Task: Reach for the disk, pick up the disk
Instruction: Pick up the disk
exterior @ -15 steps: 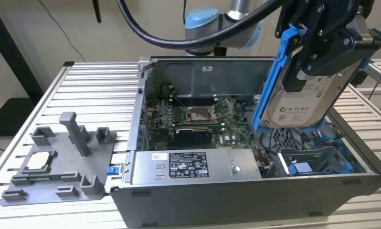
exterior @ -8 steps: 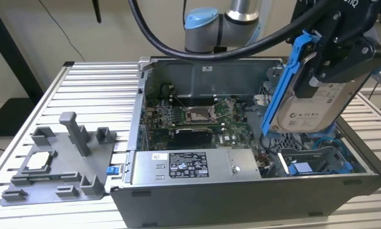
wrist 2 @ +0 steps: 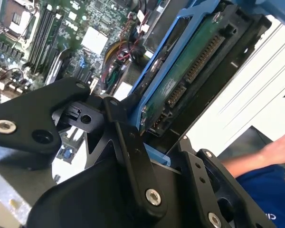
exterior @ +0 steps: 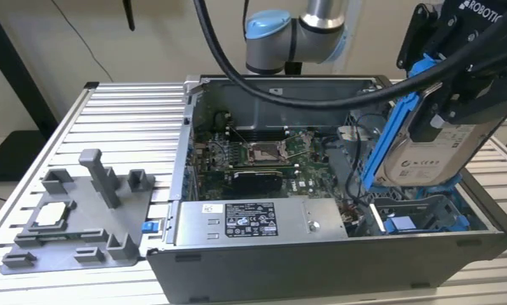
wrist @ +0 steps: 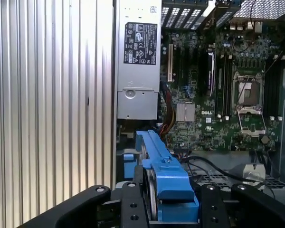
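**Three cameras around an open computer case**

The exterior view stands off the arm, raised and looking down at an angle across the slatted table (exterior: 109, 121) onto the open computer case (exterior: 321, 267), which takes the centre and lower right of the frame; the arm's joint sits at the top.

Both wrist views ride close behind the gripper (wrist: 173, 209) (wrist 2: 147, 156), whose black links crowd the lower part of each frame. The first wrist view looks along the blue bracket (wrist: 164, 175) toward the motherboard (wrist: 218, 95). The second wrist view is tilted, with the motherboard (wrist 2: 61, 42) at upper left.

All three share the motherboard (exterior: 253, 152).
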Motion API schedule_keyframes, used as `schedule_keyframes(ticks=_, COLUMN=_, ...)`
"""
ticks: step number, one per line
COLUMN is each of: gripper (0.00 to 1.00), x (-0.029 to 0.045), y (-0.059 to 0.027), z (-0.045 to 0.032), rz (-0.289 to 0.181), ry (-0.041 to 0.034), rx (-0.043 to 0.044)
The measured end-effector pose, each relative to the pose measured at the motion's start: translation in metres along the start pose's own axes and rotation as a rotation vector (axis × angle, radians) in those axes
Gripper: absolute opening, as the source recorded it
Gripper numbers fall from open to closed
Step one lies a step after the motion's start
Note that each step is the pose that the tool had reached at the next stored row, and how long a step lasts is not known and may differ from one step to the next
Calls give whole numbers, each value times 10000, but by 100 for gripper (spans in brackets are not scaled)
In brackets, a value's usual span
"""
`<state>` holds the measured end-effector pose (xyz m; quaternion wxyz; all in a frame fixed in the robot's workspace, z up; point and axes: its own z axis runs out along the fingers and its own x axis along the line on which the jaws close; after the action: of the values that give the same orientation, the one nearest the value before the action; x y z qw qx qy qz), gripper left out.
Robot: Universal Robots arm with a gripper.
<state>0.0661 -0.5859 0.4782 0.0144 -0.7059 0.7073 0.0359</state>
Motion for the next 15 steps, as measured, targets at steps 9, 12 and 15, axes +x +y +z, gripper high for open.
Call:
schedule_keyframes(ticks=9, gripper=0, x=37, y=-110, z=122, rz=1, ry=2, rx=0)
schedule_keyframes(ticks=12, gripper=0, x=39, y=-193, z=153, rz=1, ry=2, rx=0)
schedule_keyframes(ticks=15, gripper=0, x=41, y=-299, z=174, rz=1, ry=4, rx=0)
